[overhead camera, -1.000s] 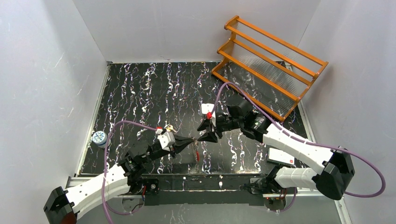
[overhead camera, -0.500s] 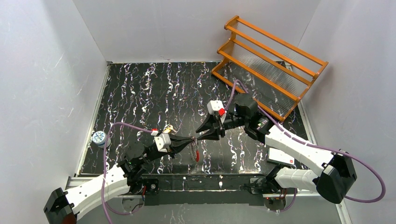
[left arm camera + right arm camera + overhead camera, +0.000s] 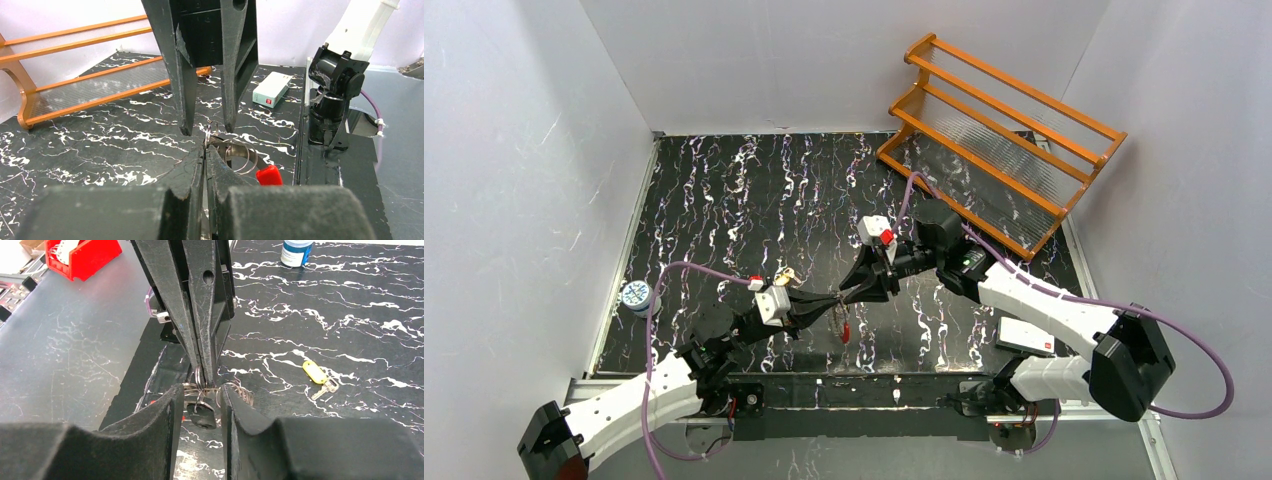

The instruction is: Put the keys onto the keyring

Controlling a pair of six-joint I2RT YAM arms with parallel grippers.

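Observation:
My left gripper [image 3: 205, 146] is shut on the keyring [image 3: 241, 159], a thin silvery wire loop with a red tag [image 3: 269, 175] hanging off it. In the right wrist view a key with a dark head [image 3: 202, 416] dangles from the loop just under the left fingers [image 3: 200, 315]. My right gripper [image 3: 201, 387] is open, one finger on each side of that dark key, with small gaps showing. From above, both gripper tips meet over the mat's near middle [image 3: 844, 297]. A second key with a yellow head [image 3: 320, 376] lies loose on the mat.
An orange rack [image 3: 999, 140] stands at the back right. A white box [image 3: 1026, 338] lies by the right arm's base, and a blue-capped bottle [image 3: 635, 295] sits at the mat's left edge. The yellow key [image 3: 786, 273] lies just behind the left wrist.
The right wrist swung back to the right, then came a little left again, while its fingertips stayed at the left gripper's tip. The left arm and keyring shifted only slightly.

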